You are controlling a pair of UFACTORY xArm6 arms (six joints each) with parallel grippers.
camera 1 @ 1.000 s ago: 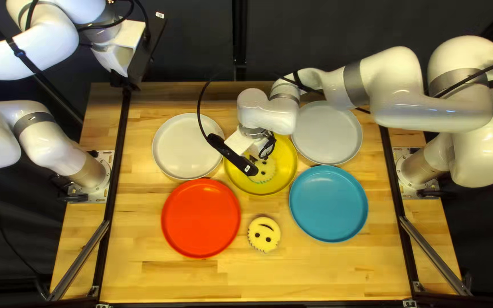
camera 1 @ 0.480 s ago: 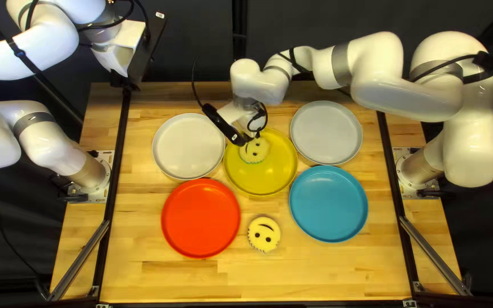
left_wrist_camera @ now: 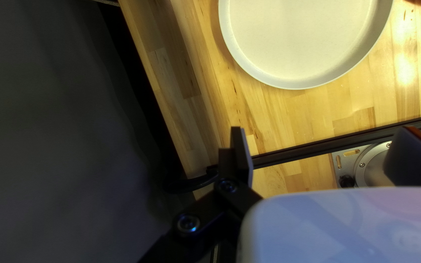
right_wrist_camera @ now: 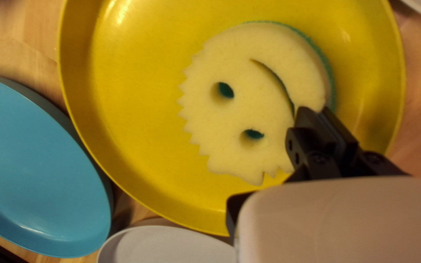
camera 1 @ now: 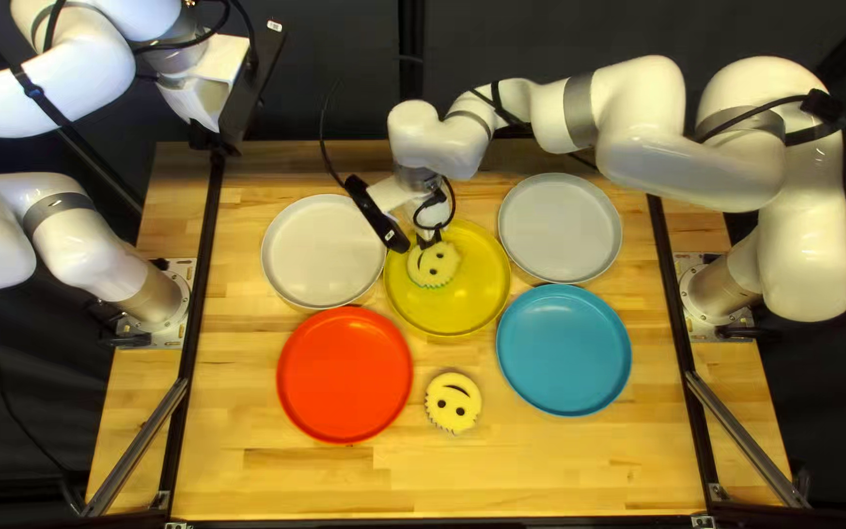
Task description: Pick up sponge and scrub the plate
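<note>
In the top left view my right gripper (camera 1: 429, 238) is over the far part of the yellow plate (camera 1: 462, 306), at the edge of a pale yellow smiley sponge (camera 1: 437, 267) lying on that plate. The right wrist view shows my gripper (right_wrist_camera: 316, 114) with its fingers close together, shut on the rim of the sponge (right_wrist_camera: 249, 107), whose green underside shows along one side, above the yellow plate (right_wrist_camera: 137, 122). My left gripper (camera 1: 215, 140) hangs at the table's far left corner. In the left wrist view this gripper (left_wrist_camera: 323, 130) stands open, its fingers wide apart with nothing held.
A second smiley sponge (camera 1: 453, 403) lies between the red plate (camera 1: 345, 374) and the blue plate (camera 1: 564, 350). A white plate (camera 1: 322, 252) and a grey plate (camera 1: 560, 228) flank the yellow one. In the left wrist view, the white plate (left_wrist_camera: 298, 39) is ahead of the gripper.
My right gripper and the sponge have moved across the yellow plate toward the table's far edge and slightly left. The left arm, the plates and the second sponge have stayed still.
</note>
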